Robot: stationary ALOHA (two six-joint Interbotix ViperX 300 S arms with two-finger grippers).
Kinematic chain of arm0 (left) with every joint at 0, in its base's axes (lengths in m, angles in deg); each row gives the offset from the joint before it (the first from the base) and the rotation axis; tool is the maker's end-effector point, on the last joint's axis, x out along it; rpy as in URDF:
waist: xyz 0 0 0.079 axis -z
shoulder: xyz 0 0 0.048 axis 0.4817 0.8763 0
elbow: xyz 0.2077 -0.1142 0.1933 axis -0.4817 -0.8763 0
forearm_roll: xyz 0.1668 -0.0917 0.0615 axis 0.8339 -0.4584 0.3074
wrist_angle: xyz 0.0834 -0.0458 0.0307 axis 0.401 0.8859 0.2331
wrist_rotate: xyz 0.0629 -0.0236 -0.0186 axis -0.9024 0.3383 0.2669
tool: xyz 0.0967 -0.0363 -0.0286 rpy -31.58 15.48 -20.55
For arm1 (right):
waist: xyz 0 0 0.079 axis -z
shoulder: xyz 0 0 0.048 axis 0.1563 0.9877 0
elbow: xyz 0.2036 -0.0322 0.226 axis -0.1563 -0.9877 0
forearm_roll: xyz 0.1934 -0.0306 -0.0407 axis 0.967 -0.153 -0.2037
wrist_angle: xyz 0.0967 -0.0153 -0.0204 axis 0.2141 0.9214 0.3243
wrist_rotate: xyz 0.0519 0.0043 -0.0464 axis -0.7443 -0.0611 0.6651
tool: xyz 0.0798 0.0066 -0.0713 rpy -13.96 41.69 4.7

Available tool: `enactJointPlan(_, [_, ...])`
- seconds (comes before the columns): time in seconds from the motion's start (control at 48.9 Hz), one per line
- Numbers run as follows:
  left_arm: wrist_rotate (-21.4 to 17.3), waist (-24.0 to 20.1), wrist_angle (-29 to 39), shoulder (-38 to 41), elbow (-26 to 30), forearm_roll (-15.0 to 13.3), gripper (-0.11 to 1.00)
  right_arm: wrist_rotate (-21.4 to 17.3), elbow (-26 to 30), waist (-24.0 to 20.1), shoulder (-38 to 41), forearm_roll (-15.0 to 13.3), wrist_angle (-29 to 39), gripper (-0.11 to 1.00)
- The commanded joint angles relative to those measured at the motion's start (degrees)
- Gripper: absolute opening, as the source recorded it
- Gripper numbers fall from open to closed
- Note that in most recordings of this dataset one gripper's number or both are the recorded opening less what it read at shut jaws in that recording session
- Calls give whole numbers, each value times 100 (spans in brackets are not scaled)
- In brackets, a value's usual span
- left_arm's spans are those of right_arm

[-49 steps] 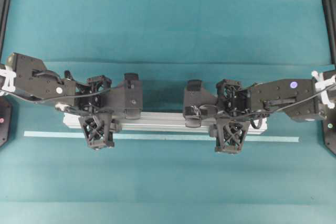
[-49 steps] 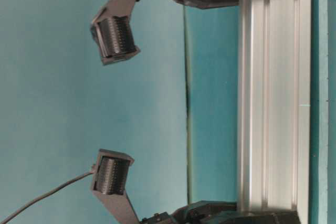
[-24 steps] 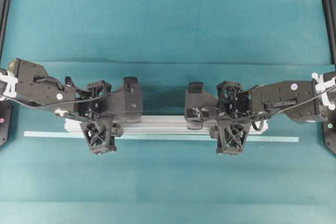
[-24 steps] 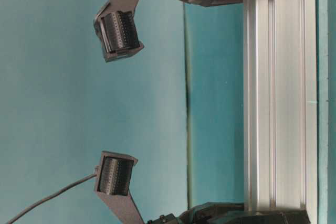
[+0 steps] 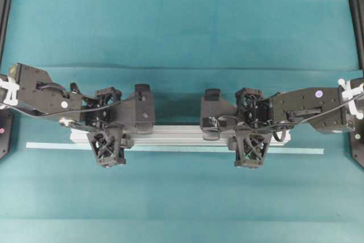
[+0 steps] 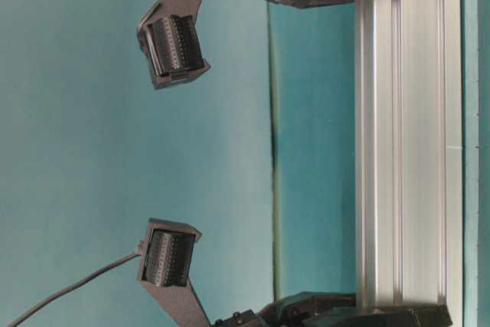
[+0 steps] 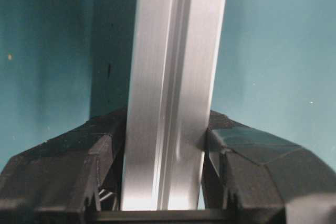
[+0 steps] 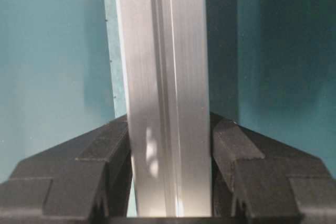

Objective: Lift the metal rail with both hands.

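Both claws, left (image 7: 163,182) and right (image 8: 169,177), clamped on metal rail (image 5: 170,135)

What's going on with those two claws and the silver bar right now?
Left gripper shut on the rail. Right gripper shut on it too. Rail level between them, over the pale strip. Nothing in the way.

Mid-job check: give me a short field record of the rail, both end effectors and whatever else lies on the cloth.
rail: metal rail, lying left to right across the overhead view
left end effector: left end effector, fingers pressed to both sides of the rail near its left end
right end effector: right end effector, fingers pressed to both sides near its right end
rail height: shadows beside it in both wrist views suggest it is off the cloth; not certain
other item: pale tape strip on the teal cloth, parallel to the rail, on its near side
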State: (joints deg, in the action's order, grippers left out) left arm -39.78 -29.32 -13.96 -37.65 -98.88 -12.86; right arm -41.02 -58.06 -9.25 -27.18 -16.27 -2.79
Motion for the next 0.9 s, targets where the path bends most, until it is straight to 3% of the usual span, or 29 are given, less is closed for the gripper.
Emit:
enactJointPlan(0.0, [-132, -88, -132, -44, 62, 18, 36, -53, 0, -79, 53, 53, 0, 39])
enactJointPlan(0.879, [-220, -88, -35, -62, 44, 18, 37, -35, -26, -70, 35, 123, 18, 39])
